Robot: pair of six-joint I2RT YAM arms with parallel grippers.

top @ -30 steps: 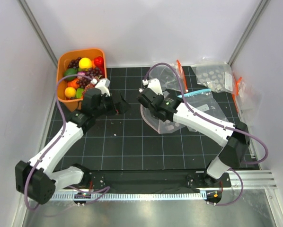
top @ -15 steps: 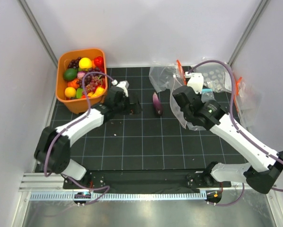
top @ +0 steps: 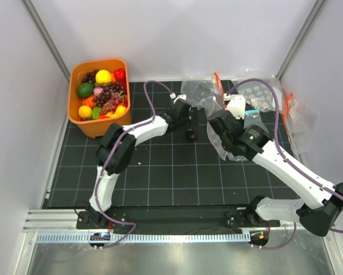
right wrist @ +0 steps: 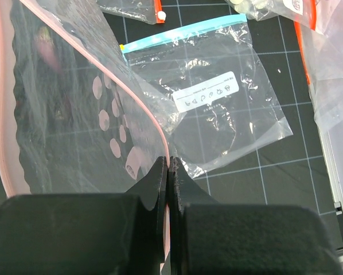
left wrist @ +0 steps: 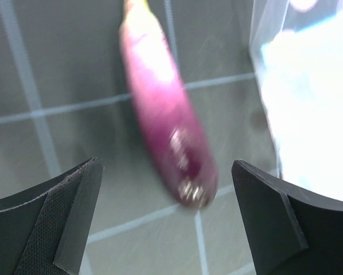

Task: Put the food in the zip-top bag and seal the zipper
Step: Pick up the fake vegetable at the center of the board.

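A purple toy eggplant [left wrist: 160, 114] lies on the black grid mat, its tip between my left gripper's [left wrist: 166, 172] open jaws, not touched. From above, the left gripper [top: 188, 127] is stretched out right over the eggplant [top: 191, 136]. My right gripper [right wrist: 169, 163] is shut on the pink zipper [right wrist: 154, 123] of the clear zip-top bag [right wrist: 62, 114] and holds the mouth edge up. From above, the right gripper [top: 215, 127] and bag [top: 220, 150] are just right of the eggplant. The rest of the food [top: 102, 94] fills the orange tub [top: 100, 62].
A clear bag with a blue strip and white label [right wrist: 217, 97] lies flat beside the held bag. More clear bags lie at the back [top: 197, 91], including a dotted one [top: 257, 91], and along the right wall [top: 292, 114]. White walls enclose the mat.
My left gripper swung right from beside the tub to over the eggplant. The eggplant on the mat came into view half a second ago. My right gripper carried the bag rightward, then held still.
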